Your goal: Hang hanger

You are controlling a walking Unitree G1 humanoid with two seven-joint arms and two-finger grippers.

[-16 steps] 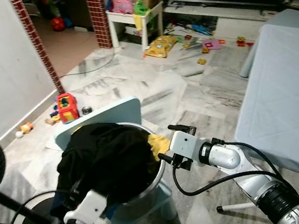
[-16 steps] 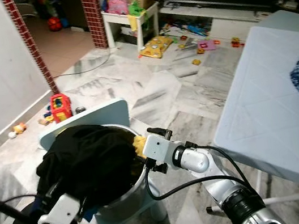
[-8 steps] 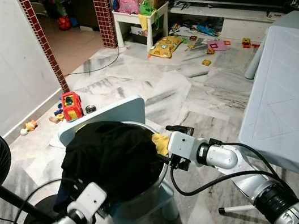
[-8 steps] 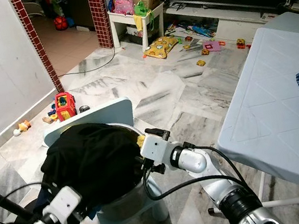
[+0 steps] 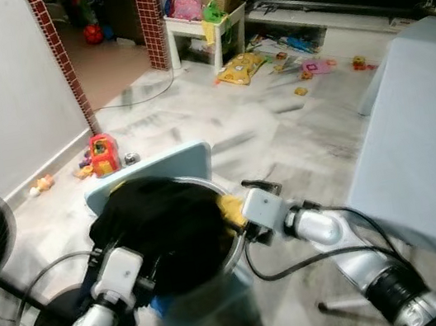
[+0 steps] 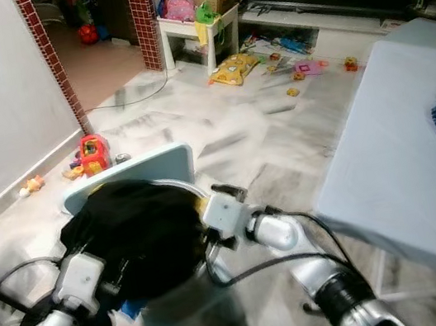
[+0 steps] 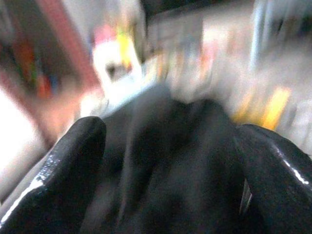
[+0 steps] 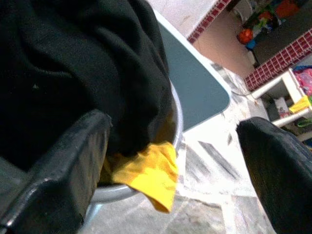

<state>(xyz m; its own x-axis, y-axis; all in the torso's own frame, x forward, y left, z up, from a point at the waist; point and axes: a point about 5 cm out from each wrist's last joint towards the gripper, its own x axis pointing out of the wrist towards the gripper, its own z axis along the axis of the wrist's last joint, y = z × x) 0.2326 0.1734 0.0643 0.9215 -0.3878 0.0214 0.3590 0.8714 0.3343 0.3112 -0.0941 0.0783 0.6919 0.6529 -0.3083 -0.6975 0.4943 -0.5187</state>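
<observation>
Risen and pushed forward since a second ago: left gripper [image 7: 170, 161], fingers spread around black garment [image 5: 162, 227]. Right gripper [image 8: 170, 161] wide open, empty, yellow cloth [image 8: 148, 173] between. No hanger discernible; hanging not begun.

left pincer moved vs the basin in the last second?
Yes. The left pincer has risen from below the metal basin's near edge up against the black clothes heaped in it.

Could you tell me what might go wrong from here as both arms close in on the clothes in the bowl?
The black garment is heaped above the bowl rim, so a pull may spill it. The yellow cloth hangs over the rim by the open right end effector and may get dragged out. The bowl sits on a small chair and may tip.
</observation>
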